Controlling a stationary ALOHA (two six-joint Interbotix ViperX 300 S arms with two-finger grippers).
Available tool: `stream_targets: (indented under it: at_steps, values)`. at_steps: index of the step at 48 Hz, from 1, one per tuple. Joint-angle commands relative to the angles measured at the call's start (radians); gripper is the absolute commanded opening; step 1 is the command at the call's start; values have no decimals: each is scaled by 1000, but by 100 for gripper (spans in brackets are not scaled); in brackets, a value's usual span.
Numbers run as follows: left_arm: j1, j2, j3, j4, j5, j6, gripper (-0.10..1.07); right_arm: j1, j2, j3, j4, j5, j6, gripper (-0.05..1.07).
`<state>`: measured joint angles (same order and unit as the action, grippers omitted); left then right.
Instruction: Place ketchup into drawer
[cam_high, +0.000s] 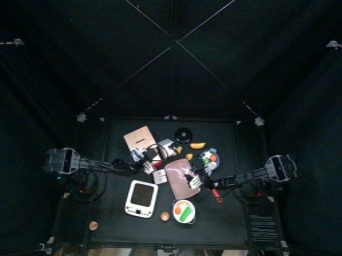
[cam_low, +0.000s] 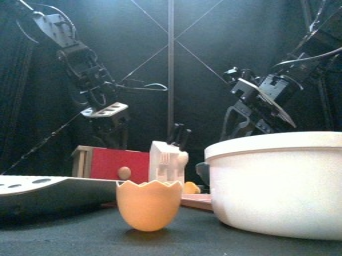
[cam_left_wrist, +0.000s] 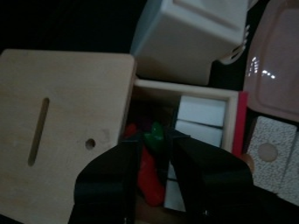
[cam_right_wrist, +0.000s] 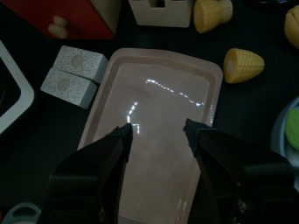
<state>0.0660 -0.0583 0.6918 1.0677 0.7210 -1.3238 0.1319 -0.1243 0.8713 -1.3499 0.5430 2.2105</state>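
The ketchup (cam_left_wrist: 149, 168), a narrow red piece with green at its far end, lies in the open drawer (cam_left_wrist: 239, 114) of a wooden box (cam_left_wrist: 59, 105). The drawer has a red rim. My left gripper (cam_left_wrist: 153, 145) hangs over the drawer, its jaws open on either side of the ketchup, with a little room showing on both sides. In the top view the left gripper (cam_high: 158, 160) sits just in front of the wooden box (cam_high: 139, 138). My right gripper (cam_right_wrist: 158, 131) is open and empty above a pink tray (cam_right_wrist: 158, 87).
A white box (cam_left_wrist: 198, 131) lies in the drawer beside the ketchup. Yellow toy food (cam_right_wrist: 246, 63) and white patterned blocks (cam_right_wrist: 70, 70) lie around the tray. Close to the front edge stand a big white bowl (cam_low: 281, 185) and an eggshell cup (cam_low: 150, 205).
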Motion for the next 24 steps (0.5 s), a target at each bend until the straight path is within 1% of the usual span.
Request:
stream_targets:
  at_steps: [1, 17, 22, 24]
  values:
    - [-5, -40, -28, 11, 12, -3, 69, -2, -12, -17, -5, 2, 0, 87]
    - [-48, -126, -18, 14, 67, -3, 69, -2, -12, -17, -3, 2, 0, 87]
    - [-75, -153, -11, 11, 69, -2, 69, -2, -12, -15, -2, 2, 0, 87]
    - [-97, -169, -8, 6, 69, 0, 69, -2, -12, -15, 0, 2, 0, 87]
